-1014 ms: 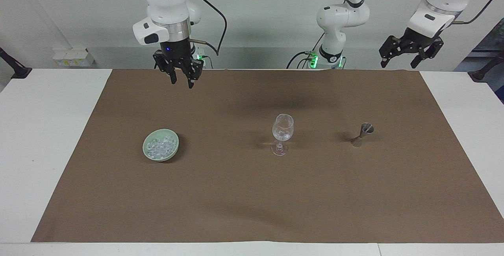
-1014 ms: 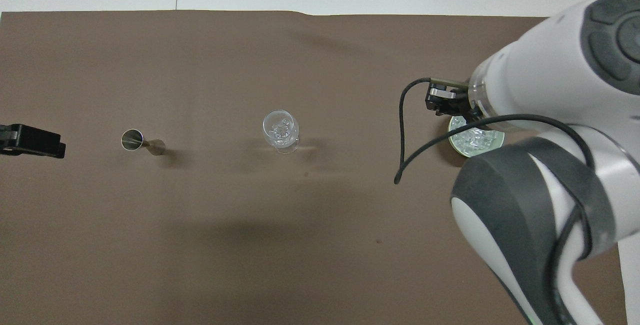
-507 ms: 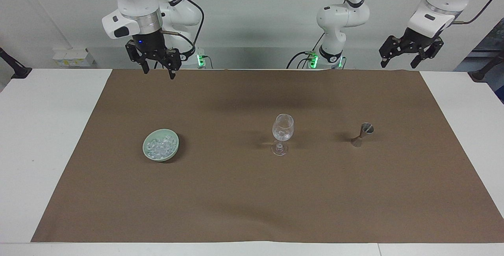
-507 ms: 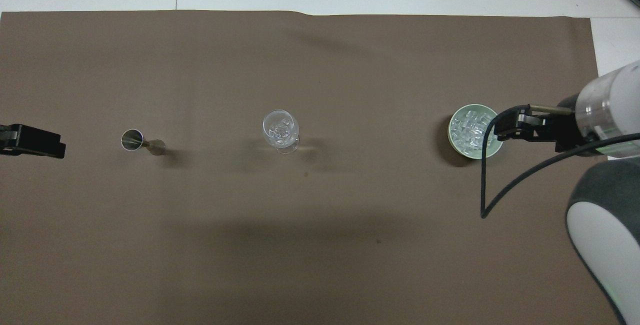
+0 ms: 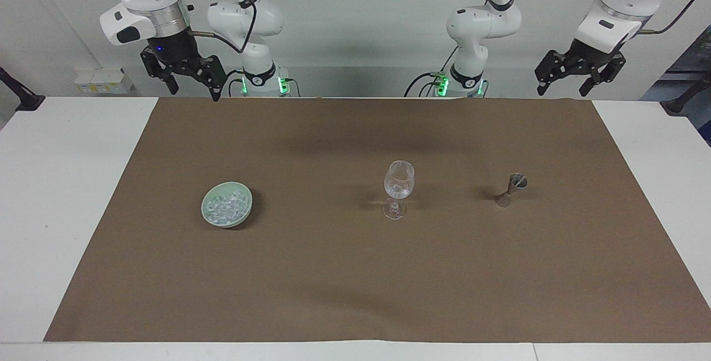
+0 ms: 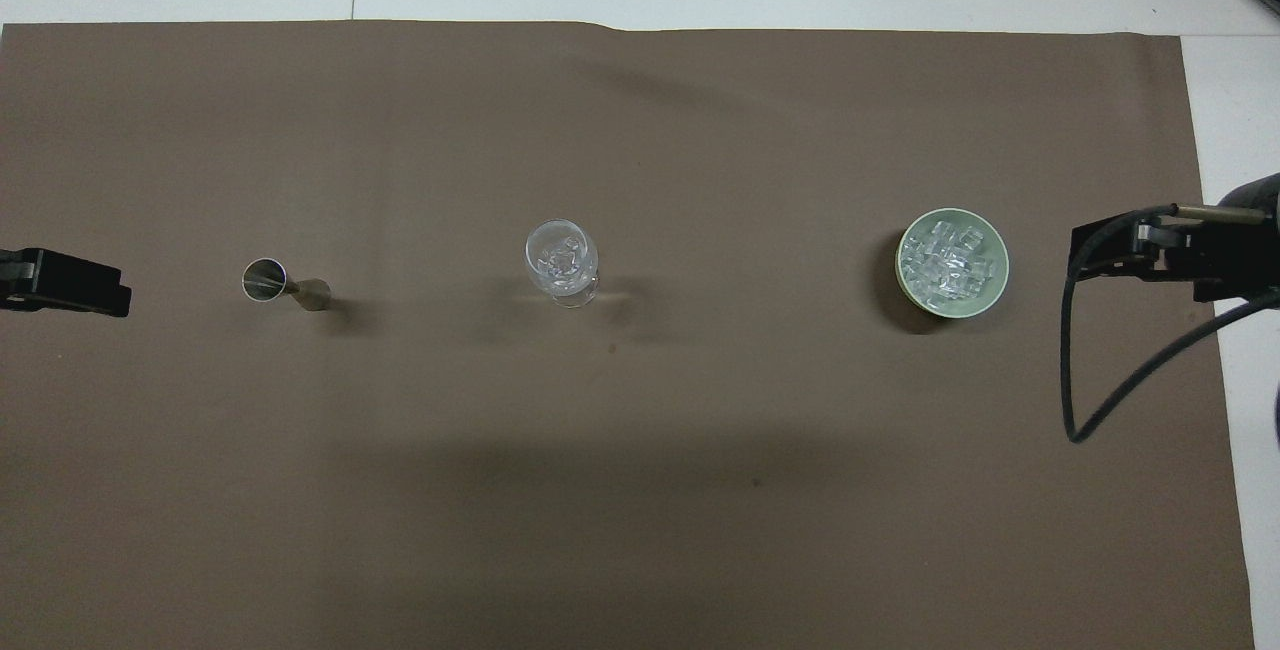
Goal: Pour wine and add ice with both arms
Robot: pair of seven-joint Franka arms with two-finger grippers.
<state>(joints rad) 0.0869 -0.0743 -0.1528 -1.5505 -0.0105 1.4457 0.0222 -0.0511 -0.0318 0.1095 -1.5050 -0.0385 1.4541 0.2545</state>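
We note both arms parked high at the robots' edge of the surface: right end effector [image 5: 191, 84] and left end effector [image 5: 580, 76], both wide, empty. Ice [image 5: 225, 207] heaped in bowl [image 5: 206, 209]; some in wine glass [image 5: 398, 183]. Risk: tall stemmed glass tips if clipped on any return reach.

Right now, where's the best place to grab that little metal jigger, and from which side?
Probably the narrow waist of the jigger, coming from above on the left arm's side. It stands upright and flares at both ends, so closed fingers would likely seat there.
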